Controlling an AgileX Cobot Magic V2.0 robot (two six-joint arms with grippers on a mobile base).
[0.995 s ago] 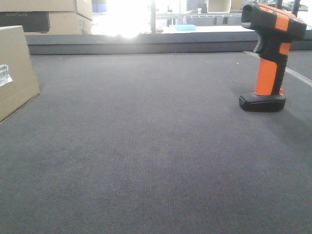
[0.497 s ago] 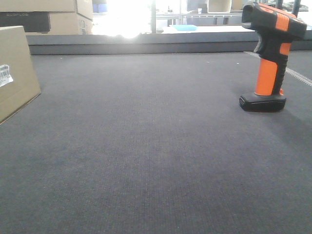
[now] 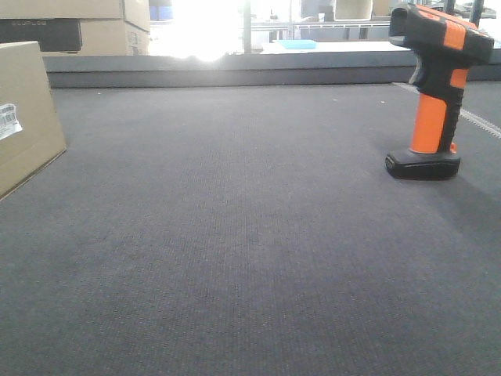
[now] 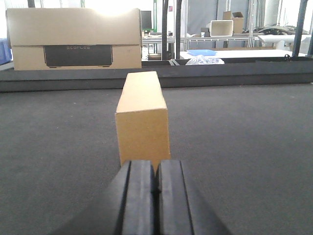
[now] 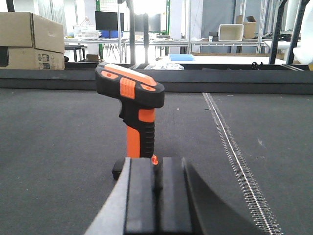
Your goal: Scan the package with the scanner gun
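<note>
The package (image 3: 30, 117), a plain tan cardboard box with a small white barcode label (image 3: 8, 120), sits at the far left of the dark mat. In the left wrist view the package (image 4: 143, 120) stands end-on just ahead of my left gripper (image 4: 157, 164), whose jaws are shut with nothing between them. The scanner gun (image 3: 434, 94) stands upright on its flat black foot at the right, head pointing left. My right gripper (image 5: 157, 160) is shut and empty, close behind the scanner gun (image 5: 135, 110), hiding part of its foot. Neither gripper shows in the front view.
A raised dark ledge (image 3: 235, 77) borders the far side of the mat. Behind it sits a cardboard box with a dark printed band (image 4: 76, 41). A pale zipper-like seam (image 5: 234, 156) runs along the mat to the right of the scanner.
</note>
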